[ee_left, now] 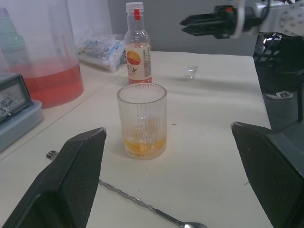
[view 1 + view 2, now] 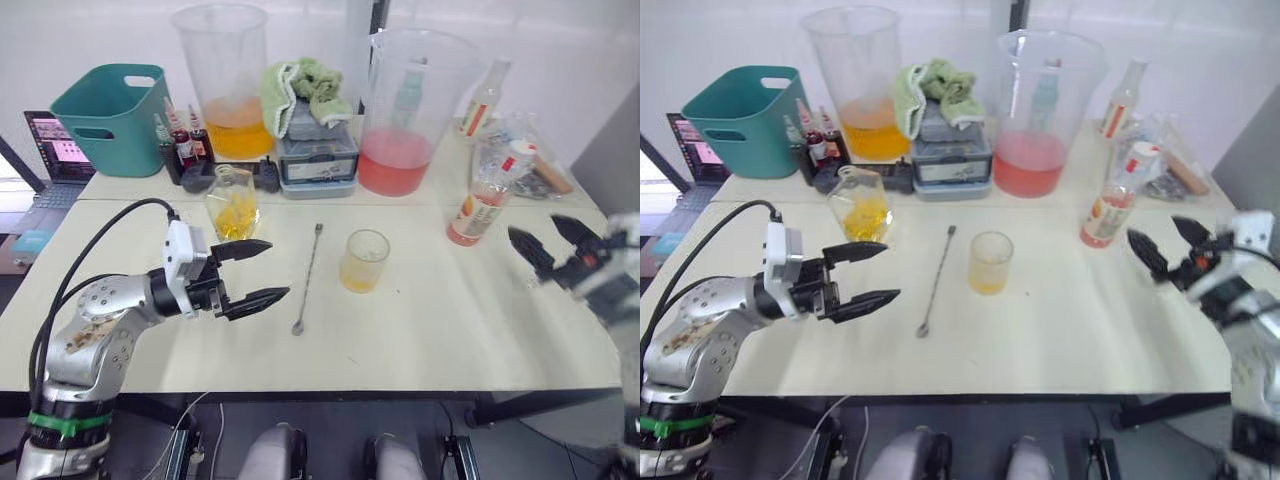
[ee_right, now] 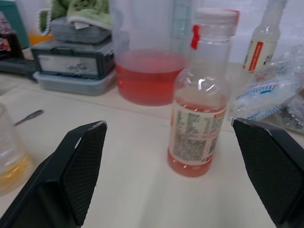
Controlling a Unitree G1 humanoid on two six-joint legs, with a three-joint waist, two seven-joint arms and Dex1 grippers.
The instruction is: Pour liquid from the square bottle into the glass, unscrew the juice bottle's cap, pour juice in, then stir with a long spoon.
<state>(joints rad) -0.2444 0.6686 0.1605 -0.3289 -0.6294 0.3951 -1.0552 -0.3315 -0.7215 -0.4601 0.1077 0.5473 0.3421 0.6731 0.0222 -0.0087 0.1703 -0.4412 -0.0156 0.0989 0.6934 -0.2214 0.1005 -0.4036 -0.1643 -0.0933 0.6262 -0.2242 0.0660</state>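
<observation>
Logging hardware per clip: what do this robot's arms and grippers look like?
The left arm is silver metal with scuffed brownish patches, a green band low on it, a white wrist block and black cables looping along it. The left gripper and right gripper each have two black pointed fingers with textured pads. The right arm is pale grey.

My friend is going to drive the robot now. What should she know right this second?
Left gripper: open, holding nothing, over the table near the square bottle.
Right gripper: open, holding nothing, beside the juice bottle.
Glass stands mid-table with a little yellow liquid at the bottom, so the first pour looks done.
Juice bottle stands upright, cap on.
Long spoon lies flat left of the glass.
Left: uncap, pour juice, stir.
</observation>
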